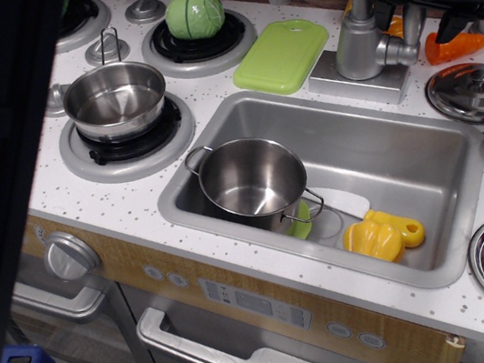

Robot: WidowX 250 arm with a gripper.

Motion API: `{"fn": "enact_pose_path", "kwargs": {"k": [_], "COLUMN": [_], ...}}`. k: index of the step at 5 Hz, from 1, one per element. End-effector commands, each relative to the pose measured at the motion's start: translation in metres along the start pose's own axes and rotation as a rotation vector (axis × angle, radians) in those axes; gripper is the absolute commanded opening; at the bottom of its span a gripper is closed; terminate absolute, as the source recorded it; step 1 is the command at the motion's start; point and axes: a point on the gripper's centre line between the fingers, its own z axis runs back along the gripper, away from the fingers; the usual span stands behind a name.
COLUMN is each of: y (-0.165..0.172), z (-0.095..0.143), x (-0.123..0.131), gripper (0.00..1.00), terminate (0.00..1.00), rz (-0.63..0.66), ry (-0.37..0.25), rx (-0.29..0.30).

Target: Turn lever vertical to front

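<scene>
Above one lever [403, 49] hangs one end effector [433, 18].

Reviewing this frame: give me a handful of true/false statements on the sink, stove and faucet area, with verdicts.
1. A steel pot sits inside the sink. True.
2. The green cutting board lies in the sink. False: it lies on the counter behind the sink.
3. The gripper hangs above the lever on the faucet column. True.
4. The green cabbage is inside the stove pot. False: it sits on a back burner; that pot is empty.
5. A yellow toy lies in the sink. True.
</scene>
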Motion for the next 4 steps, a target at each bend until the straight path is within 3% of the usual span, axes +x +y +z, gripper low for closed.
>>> {"fn": "enact_pose_path", "kwargs": {"k": [1, 2, 4], "y": [0.004, 0.0, -0.015], "z": [0.022, 0.025, 0.032], "x": [0.024, 0.021, -0.013], "gripper": [0.0, 0.0, 0.0], "terminate": [0.0, 0.0, 0.0], "rz": [0.039, 0.056, 0.155], "ry": [-0.04, -0.023, 0.095], "rx": [0.006, 0.001, -0.019]}}
